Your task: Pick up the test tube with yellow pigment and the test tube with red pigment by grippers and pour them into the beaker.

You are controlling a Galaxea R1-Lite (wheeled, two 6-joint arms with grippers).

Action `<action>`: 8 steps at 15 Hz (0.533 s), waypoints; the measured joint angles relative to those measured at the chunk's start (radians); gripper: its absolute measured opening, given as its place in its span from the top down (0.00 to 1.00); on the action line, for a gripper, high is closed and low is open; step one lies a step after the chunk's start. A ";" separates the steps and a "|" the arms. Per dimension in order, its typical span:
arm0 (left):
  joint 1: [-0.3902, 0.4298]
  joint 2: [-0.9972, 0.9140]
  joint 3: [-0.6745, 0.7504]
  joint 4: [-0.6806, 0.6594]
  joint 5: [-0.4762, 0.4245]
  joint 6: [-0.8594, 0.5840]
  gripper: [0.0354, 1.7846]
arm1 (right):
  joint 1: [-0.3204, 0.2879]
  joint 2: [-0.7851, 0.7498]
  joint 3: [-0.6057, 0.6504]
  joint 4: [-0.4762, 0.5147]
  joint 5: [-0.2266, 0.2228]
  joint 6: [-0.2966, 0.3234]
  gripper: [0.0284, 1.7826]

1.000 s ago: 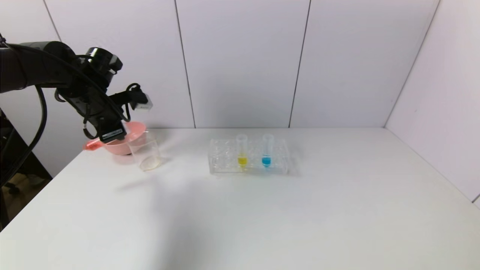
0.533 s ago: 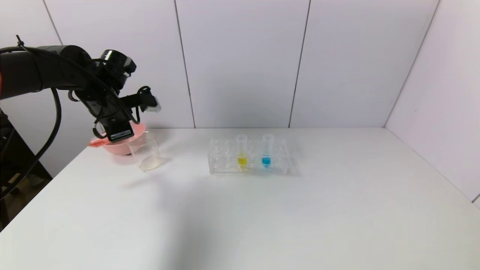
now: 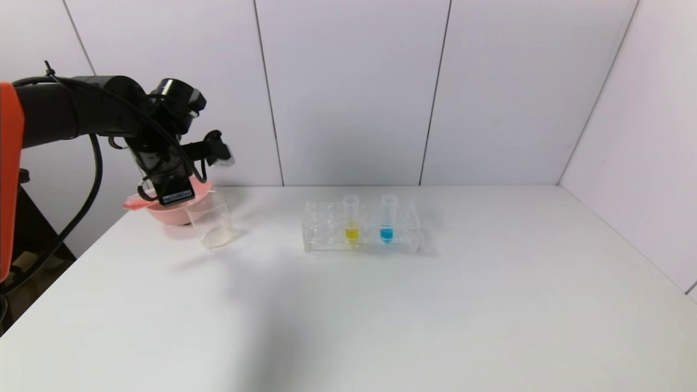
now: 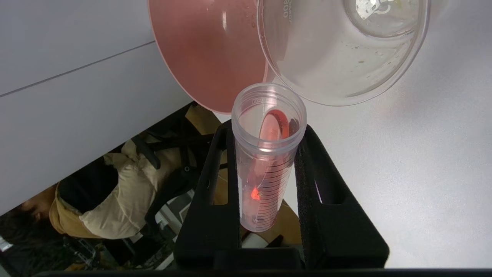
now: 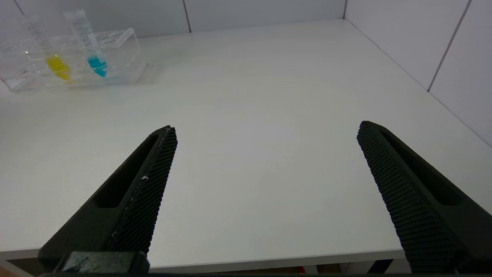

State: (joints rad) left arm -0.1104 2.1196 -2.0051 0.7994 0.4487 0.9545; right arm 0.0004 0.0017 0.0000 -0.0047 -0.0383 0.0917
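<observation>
My left gripper (image 3: 173, 191) is shut on the test tube with red pigment (image 4: 265, 161) at the table's back left. The tube is tilted, and red liquid streaks along its inner wall towards its mouth. The mouth lies close to the rim of the clear beaker (image 3: 211, 220), which also shows in the left wrist view (image 4: 342, 50). The test tube with yellow pigment (image 3: 351, 220) stands upright in the clear rack (image 3: 326, 231) and also shows in the right wrist view (image 5: 54, 57). My right gripper (image 5: 265, 154) is open and empty above the table's front edge, out of the head view.
A pink bowl (image 3: 171, 209) stands just behind the beaker, touching or nearly touching it; it also shows in the left wrist view (image 4: 207, 50). A tube with blue liquid (image 3: 387, 220) stands in the rack beside the yellow one. White walls enclose the table at the back and right.
My left arm has moved slightly right with the red tube, bringing the gripper closer over the bowl and beaker. The rack and its tubes have not moved.
</observation>
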 joint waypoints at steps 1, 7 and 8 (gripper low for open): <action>-0.002 0.004 0.004 0.002 0.026 0.004 0.77 | 0.000 0.000 0.000 0.000 0.000 0.000 0.04; -0.029 0.036 0.009 -0.005 0.113 0.026 0.77 | 0.000 0.000 0.000 0.000 0.000 0.000 0.04; -0.032 0.040 0.009 -0.006 0.128 0.033 0.77 | 0.000 0.000 0.000 0.000 0.000 0.000 0.04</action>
State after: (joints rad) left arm -0.1423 2.1591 -1.9960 0.7938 0.5768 0.9870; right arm 0.0004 0.0017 0.0000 -0.0047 -0.0383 0.0913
